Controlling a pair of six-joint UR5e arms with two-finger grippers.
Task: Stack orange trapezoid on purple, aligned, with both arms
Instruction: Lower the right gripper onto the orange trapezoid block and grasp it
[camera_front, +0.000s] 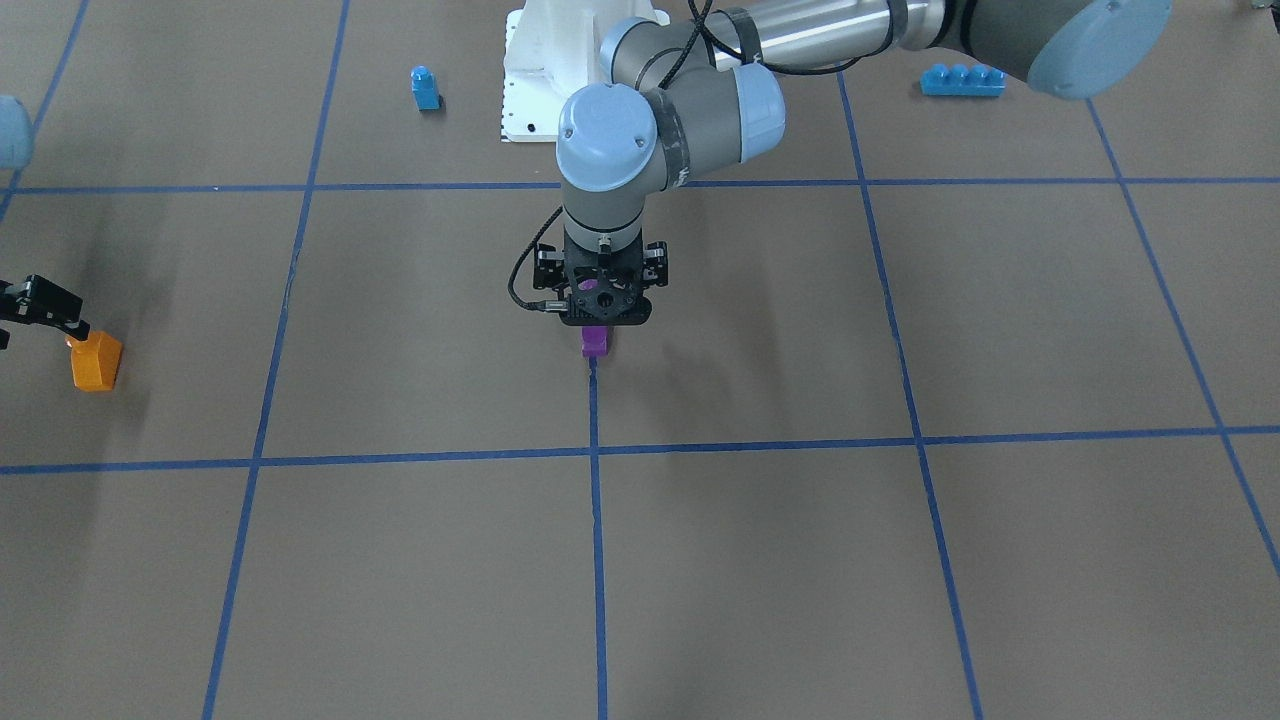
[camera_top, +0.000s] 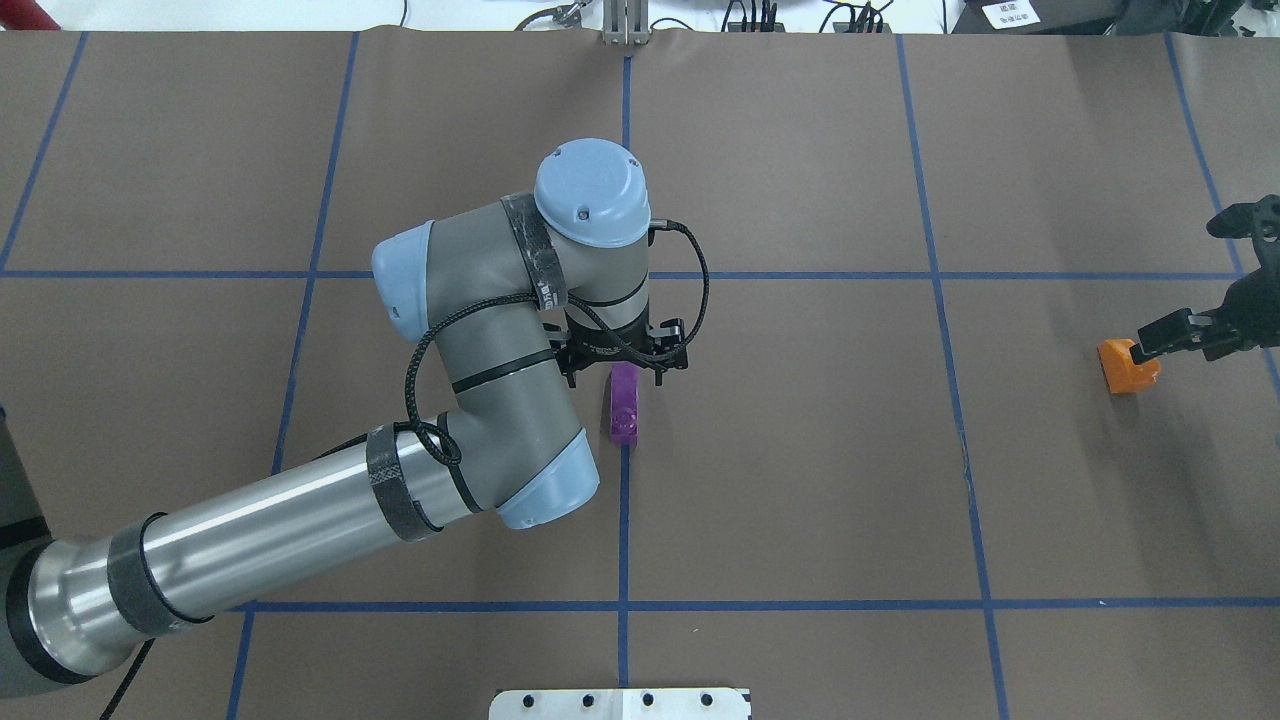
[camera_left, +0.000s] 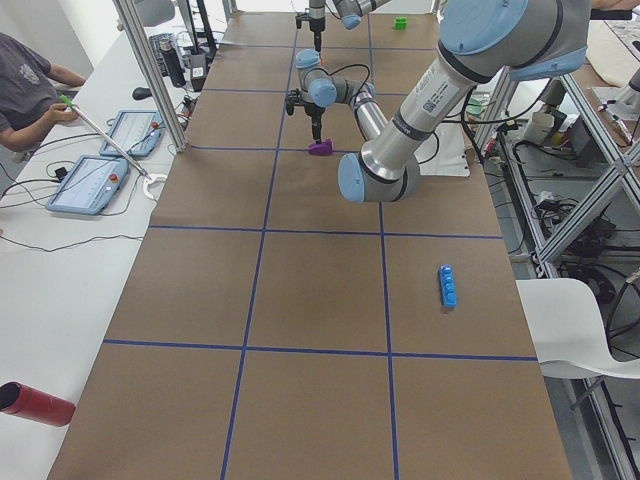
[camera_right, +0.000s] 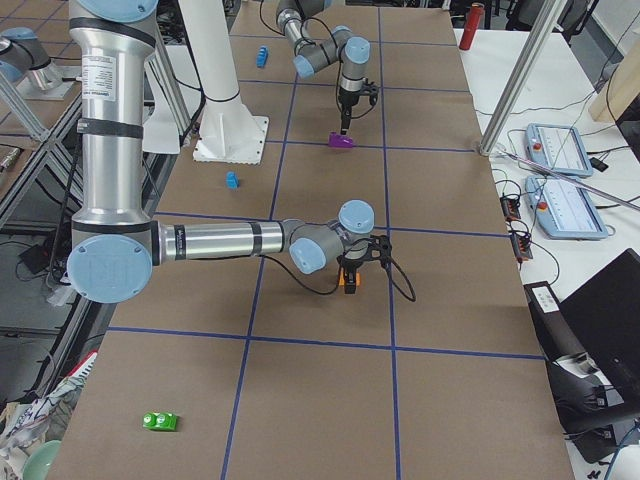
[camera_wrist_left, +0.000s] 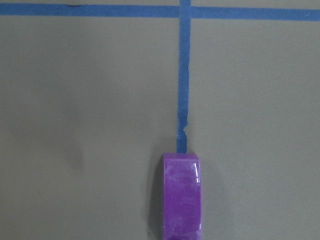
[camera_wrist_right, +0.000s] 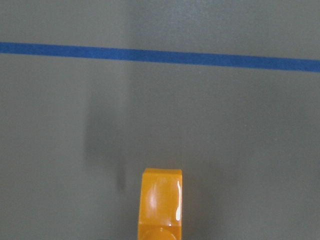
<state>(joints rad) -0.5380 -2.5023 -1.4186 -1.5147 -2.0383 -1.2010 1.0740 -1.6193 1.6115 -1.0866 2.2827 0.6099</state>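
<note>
My left hand (camera_top: 622, 362) hangs over the small glossy purple plastic brick (camera_top: 624, 415), which sits mid-way along the brown surface (camera_top: 800, 480) on a blue tape line. It is open and does not grip. My right hand (camera_top: 1165, 335) is at the small glossy orange plastic trapezoid brick (camera_top: 1125, 366), well apart from the purple one, and it is likewise open.

Left gripper (camera_front: 598, 322): the jaws are open.
Purple brick (camera_wrist_left: 182, 197): cut by the left wrist view's bottom edge; upper end hidden behind the gripper from the front.
Right gripper (camera_top: 1150, 348): cut by picture edges; open, not gripping.
Orange brick (camera_wrist_right: 161, 205): near end cut off; partly covered overhead.
</note>
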